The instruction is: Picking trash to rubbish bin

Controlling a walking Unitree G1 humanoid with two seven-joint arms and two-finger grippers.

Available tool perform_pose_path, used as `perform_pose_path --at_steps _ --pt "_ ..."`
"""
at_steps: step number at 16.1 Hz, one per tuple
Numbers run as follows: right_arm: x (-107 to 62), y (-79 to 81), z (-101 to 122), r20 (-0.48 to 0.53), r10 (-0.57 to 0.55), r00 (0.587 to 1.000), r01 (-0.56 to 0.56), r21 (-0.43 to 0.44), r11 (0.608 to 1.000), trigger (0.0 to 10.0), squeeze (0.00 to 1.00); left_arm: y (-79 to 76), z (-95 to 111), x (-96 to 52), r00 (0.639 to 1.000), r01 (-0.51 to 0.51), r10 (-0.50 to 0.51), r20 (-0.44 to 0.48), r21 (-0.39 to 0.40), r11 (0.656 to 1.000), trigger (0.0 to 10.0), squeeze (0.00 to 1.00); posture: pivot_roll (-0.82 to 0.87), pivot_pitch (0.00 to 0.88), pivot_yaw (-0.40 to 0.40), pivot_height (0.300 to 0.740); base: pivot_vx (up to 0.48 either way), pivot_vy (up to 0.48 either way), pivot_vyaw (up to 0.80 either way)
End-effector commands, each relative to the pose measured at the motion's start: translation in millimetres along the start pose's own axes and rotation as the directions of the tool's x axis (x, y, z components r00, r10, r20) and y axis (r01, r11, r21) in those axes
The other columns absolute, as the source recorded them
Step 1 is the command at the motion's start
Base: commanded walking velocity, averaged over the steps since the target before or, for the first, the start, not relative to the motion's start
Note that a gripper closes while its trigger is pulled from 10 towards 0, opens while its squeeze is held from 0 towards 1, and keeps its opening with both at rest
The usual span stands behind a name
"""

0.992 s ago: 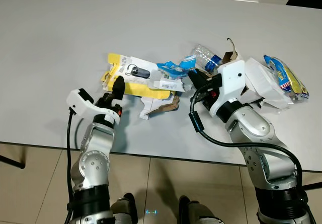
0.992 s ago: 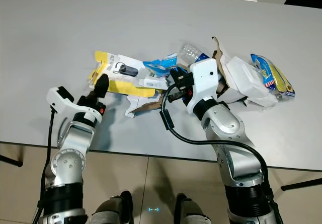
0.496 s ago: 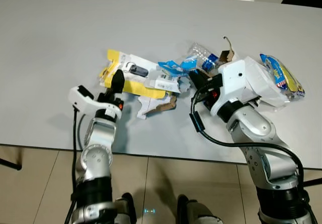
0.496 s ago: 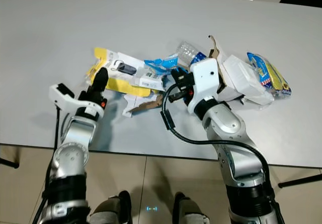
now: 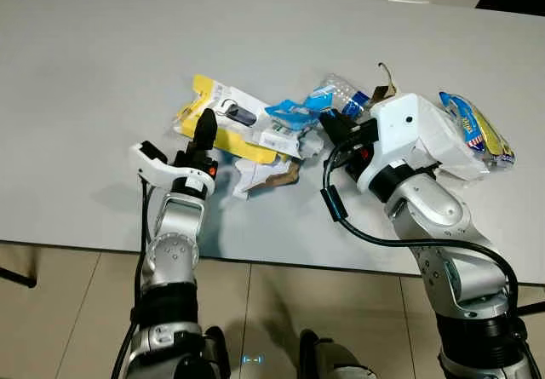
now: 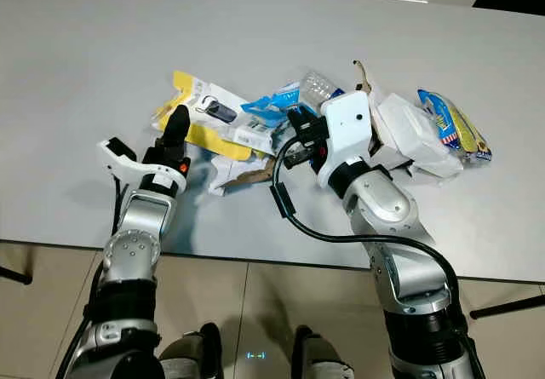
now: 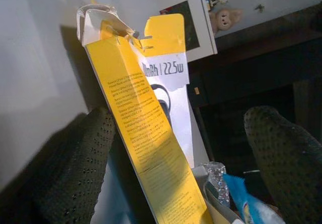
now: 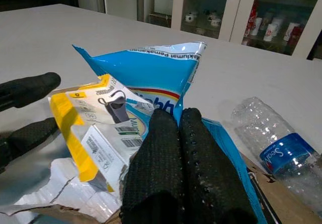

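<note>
Pickup stage — we straddle the yellow package (image 5: 223, 122) with left gripper (image 5: 204, 130) apart | right gripper (image 6: 300, 132) pressed together on the blue wrapper | next — clamp, lift

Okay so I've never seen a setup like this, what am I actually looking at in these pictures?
A humanoid robot stands at a grey table, clearing trash. The two wide pictures come from cameras in its head, looking down at its silver arms. The two close-ups come from cameras on its wrists.

On the table lie a yellow package, a blue wrapper, a crushed plastic bottle, torn cardboard and a snack bag.

The left gripper is open, its black fingers either side of the yellow package. The right gripper is shut at the blue wrapper; whether it grips it is unclear.
</note>
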State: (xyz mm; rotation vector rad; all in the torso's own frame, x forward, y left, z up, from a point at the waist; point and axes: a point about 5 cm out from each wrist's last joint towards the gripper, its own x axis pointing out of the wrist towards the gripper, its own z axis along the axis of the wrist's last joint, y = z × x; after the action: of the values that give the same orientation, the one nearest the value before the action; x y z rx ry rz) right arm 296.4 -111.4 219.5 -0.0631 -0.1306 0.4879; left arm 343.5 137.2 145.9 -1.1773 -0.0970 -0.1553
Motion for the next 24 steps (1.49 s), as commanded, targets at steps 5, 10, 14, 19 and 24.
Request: perform_pose_path --at_steps 5,10,14,19,24 --pt "-2.2 1.6 3.2 0.002 0.009 1.000 -0.009 -0.016 1.000 10.0 0.00 19.8 -18.6 -6.9 0.995 -0.088 0.085 -0.046 -0.070 0.994 0.0 0.00 -0.22 0.252 -0.060 0.740 0.000 0.000 0.00" --pt "-2.5 1.9 3.3 0.002 0.010 1.000 -0.010 -0.016 1.000 10.0 0.00 21.0 -19.6 -6.5 0.996 -0.080 0.077 -0.043 -0.075 0.994 0.0 0.00 -0.22 0.256 -0.061 0.740 0.000 0.000 0.00" --pt "-2.8 2.5 2.7 -0.001 0.011 1.000 -0.011 -0.015 1.000 10.0 0.00 21.7 -20.7 -7.2 0.996 -0.079 0.076 -0.045 -0.078 0.994 0.0 0.00 -0.22 0.257 -0.060 0.740 0.000 0.000 0.00" --pt "-3.1 3.0 -0.2 -0.012 0.014 1.000 -0.014 -0.017 1.000 10.0 0.00 20.7 -21.1 -7.4 0.997 -0.067 0.064 -0.042 -0.086 0.994 0.0 0.00 -0.22 0.257 -0.060 0.740 0.000 0.000 0.00" --pt "-2.9 3.4 -1.6 -0.015 0.015 1.000 -0.015 -0.015 1.000 10.0 0.00 17.6 -20.8 -6.5 0.998 -0.046 0.042 -0.040 -0.087 0.995 0.0 0.00 -0.22 0.256 -0.061 0.740 0.000 0.000 0.00"
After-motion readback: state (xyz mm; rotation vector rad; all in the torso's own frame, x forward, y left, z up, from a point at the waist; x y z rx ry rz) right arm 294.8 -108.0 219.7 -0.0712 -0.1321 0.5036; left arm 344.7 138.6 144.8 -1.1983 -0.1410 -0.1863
